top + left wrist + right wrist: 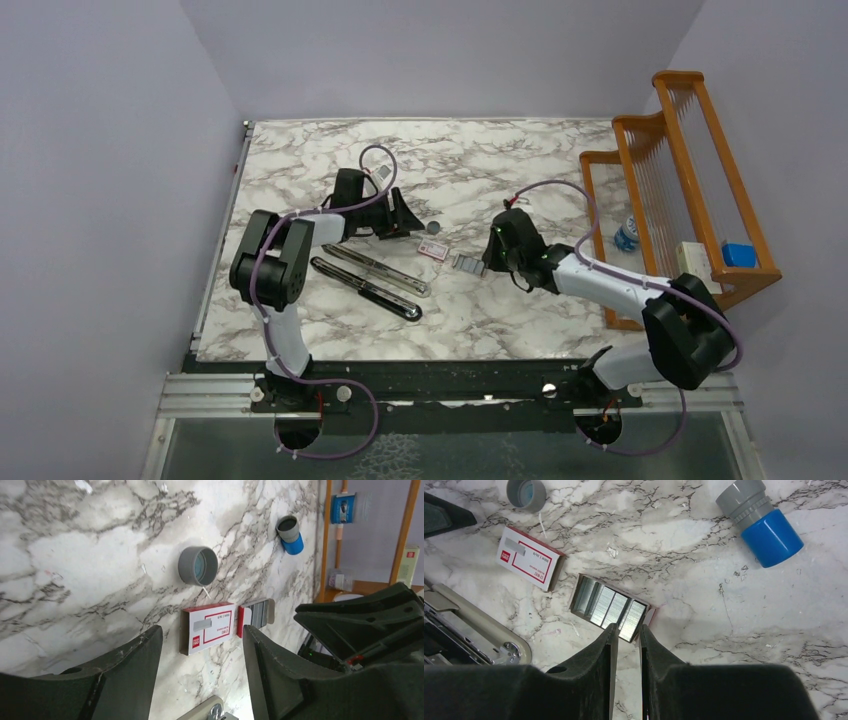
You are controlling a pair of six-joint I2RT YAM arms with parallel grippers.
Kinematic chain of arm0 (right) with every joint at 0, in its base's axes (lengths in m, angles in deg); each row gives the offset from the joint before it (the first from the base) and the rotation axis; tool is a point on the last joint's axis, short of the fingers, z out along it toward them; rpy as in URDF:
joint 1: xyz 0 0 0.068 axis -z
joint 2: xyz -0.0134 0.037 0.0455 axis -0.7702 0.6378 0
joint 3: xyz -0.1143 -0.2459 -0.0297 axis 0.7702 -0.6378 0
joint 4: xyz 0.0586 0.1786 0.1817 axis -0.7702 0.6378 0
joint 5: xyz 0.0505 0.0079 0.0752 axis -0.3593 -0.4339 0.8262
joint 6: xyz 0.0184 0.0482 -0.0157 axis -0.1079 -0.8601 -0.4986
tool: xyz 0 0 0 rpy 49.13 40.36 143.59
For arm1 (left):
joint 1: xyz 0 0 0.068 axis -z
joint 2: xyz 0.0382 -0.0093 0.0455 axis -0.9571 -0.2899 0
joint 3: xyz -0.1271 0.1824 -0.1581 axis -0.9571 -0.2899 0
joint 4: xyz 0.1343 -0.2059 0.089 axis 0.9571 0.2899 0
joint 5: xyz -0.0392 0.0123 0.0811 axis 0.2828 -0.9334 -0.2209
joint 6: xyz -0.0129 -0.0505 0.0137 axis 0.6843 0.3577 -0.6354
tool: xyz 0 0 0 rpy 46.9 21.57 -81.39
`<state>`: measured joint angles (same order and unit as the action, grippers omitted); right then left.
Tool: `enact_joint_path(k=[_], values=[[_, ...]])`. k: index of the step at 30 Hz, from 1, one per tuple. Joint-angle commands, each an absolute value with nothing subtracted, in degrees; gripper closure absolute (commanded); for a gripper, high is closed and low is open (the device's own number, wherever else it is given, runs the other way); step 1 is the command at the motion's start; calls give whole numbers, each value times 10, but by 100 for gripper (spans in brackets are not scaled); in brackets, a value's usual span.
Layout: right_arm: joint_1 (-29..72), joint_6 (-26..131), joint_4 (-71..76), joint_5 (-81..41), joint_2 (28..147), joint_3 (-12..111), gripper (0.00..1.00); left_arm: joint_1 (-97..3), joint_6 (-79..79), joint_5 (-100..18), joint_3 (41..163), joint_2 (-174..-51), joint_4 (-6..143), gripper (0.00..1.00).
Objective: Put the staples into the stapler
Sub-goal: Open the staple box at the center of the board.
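Observation:
The staples [610, 608] are several silvery strips lying side by side in a small open tray, also in the top view [468, 263]. My right gripper [628, 629] sits low at the tray's near right end. Its jaws are a narrow gap apart and flank the end of the rightmost strip, with bare marble between them lower down. The white-and-red box sleeve [530, 557] lies left of the tray. The stapler [370, 282] lies opened out flat, left of the box. My left gripper [405, 225] is open and empty above the table, with the sleeve [207, 627] beyond its fingertips.
A dark round disc [433, 228] lies behind the box; close up it is a grey cap [198, 566]. A blue-and-grey cylinder [759, 520] lies on its side to the right. A wooden rack [700, 180] stands at the table's right edge.

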<state>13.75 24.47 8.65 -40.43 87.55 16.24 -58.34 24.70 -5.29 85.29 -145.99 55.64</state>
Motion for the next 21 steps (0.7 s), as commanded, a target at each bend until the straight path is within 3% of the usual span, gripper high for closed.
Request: enact_joint_path(k=[1,12,21], values=[[142,277,93,-437,841,177,75,-588,149,-131,911,-1417,696,36],[142,359,61,-509,773,161,71,-588,14,-380,1013,-1309,847,33],[142,394,94,-525,734,160,59,-589,-47,-592,1041,-1251,853,25]])
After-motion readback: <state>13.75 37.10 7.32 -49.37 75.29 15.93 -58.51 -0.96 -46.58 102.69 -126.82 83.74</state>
